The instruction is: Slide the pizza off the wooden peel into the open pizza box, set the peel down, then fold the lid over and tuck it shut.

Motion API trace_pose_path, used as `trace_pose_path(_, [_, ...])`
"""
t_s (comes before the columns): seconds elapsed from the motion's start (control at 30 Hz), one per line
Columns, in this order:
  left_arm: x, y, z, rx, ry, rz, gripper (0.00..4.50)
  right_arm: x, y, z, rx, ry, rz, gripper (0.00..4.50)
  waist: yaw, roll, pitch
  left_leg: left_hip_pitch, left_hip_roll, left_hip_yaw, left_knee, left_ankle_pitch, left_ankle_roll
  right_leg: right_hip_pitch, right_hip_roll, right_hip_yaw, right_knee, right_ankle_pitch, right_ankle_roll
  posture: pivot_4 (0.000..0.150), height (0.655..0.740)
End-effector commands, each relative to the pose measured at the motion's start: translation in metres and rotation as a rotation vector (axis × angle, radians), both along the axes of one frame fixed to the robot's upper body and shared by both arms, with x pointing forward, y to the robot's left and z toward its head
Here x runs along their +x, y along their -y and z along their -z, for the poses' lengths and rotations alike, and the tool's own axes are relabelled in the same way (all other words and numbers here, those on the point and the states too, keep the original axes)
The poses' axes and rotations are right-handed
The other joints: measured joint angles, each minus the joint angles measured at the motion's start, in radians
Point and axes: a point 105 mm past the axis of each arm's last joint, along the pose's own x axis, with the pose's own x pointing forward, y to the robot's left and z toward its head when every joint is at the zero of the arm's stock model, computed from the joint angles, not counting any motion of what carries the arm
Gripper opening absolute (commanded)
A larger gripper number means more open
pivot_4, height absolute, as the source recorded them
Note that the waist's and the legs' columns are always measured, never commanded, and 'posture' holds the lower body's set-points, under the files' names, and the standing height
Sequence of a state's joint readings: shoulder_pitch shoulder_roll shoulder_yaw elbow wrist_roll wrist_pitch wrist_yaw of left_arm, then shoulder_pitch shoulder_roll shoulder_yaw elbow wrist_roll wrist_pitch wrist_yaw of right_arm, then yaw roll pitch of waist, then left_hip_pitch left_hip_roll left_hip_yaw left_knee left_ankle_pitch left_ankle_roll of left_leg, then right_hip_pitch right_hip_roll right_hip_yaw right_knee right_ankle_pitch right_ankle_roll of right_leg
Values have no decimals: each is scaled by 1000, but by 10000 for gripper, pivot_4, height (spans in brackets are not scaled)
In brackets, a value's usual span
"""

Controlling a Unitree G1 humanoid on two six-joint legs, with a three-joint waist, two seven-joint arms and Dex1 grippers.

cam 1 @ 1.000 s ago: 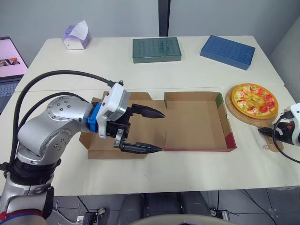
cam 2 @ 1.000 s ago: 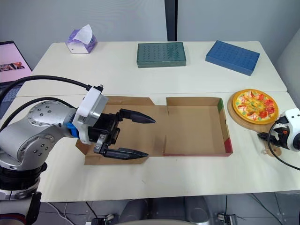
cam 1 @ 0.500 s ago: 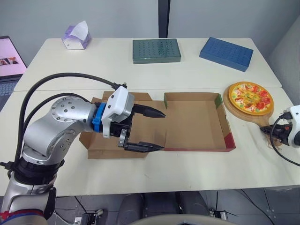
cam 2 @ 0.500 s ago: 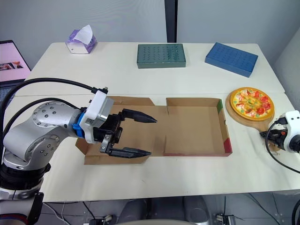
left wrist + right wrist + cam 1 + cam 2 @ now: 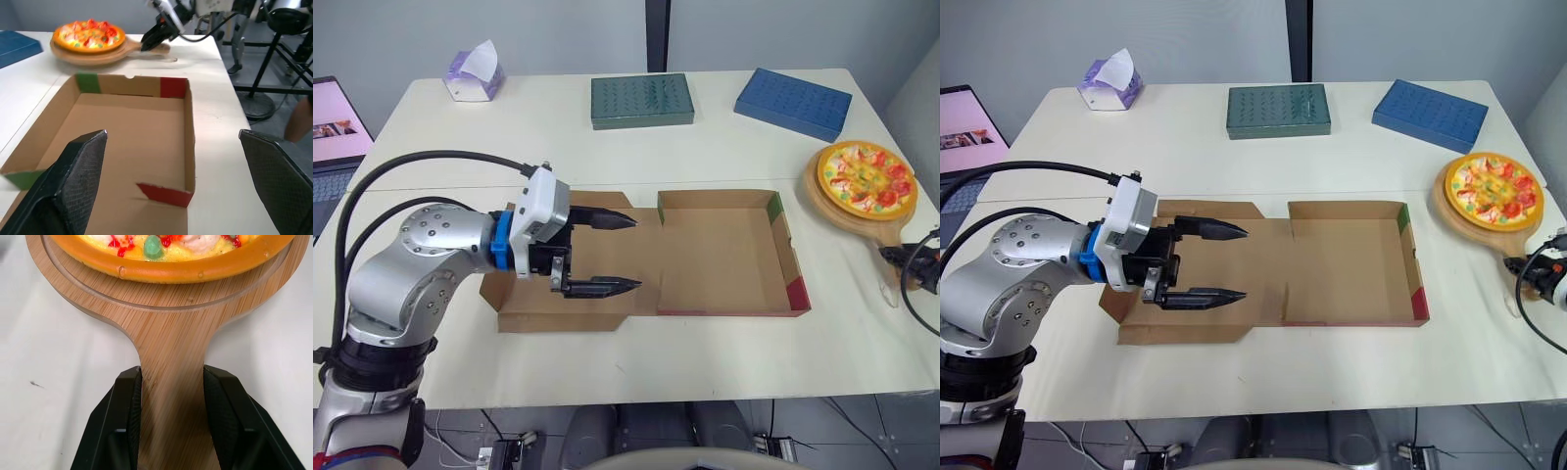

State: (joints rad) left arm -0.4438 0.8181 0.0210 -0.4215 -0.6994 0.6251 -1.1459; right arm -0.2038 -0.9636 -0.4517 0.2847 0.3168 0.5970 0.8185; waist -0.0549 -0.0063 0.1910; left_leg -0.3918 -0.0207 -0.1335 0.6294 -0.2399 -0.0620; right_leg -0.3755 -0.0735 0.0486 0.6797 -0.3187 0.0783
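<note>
The pizza [image 5: 867,176] lies on the round wooden peel [image 5: 837,213] at the table's right edge, beyond the right end of the box. My right gripper [image 5: 172,374] is shut on the peel's handle [image 5: 171,345], one black finger [image 5: 128,401] on each side. The brown pizza box [image 5: 781,235] lies open in the middle, its tray empty and its lid [image 5: 607,257] flat to the left. My left gripper [image 5: 634,253] hangs open over the lid, pointing towards the tray, with nothing between its fingers.
Along the far side stand a tissue box [image 5: 475,73], a green box [image 5: 641,100] and a blue box [image 5: 793,103]. A laptop [image 5: 333,127] sits off the left end. The table's right edge runs close beside the peel.
The peel with the pizza has shifted right and farther from me, held by my right gripper. My left gripper has drawn back a little to the left over the lid.
</note>
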Motion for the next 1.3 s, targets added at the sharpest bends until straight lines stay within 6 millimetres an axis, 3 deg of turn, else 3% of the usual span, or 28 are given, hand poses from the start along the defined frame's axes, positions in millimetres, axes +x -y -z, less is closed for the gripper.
trace_pose_path(0.03, [0, -10, -10, 3, 47, -36, 45000, 0, -18, -65, -139, 171, -143, 15431, 0, 0, 0, 0, 0, 0, 0, 0, 0, 0, 0, 0, 0, 0, 0, 1500, 7400])
trace_pose_path(0.3, [-4, -17, -8, 28, 33, -52, 45000, -4, -54, -86, -269, 121, -388, 15431, 6, 0, 0, -1, 0, -1, 0, 0, 0, 0, 0, -1, 0, 0, 0, 1500, 7400])
trace_pose_path(0.6, [-6, -18, -3, 50, 19, -56, 45000, -2, -86, -83, -465, 59, -622, 15431, 5, 0, 1, -1, 0, -1, 0, 0, 0, 0, 0, -1, 0, 0, 0, 1500, 7400])
trace_pose_path(0.9, [-9, -14, -1, 54, 9, -32, 45000, 1, -94, -85, -633, 66, -729, 15431, 6, 0, 1, -1, 0, -1, 0, 0, 0, -1, 0, -1, 0, 0, 0, 1500, 7400])
trace_pose_path(1.3, [-14, -9, 5, 54, -11, 4, 45000, 5, -96, -94, -755, 107, -741, 15431, 5, 0, 1, -1, 0, -1, 0, 0, 0, -1, 0, -1, 0, 0, 0, 1500, 7400])
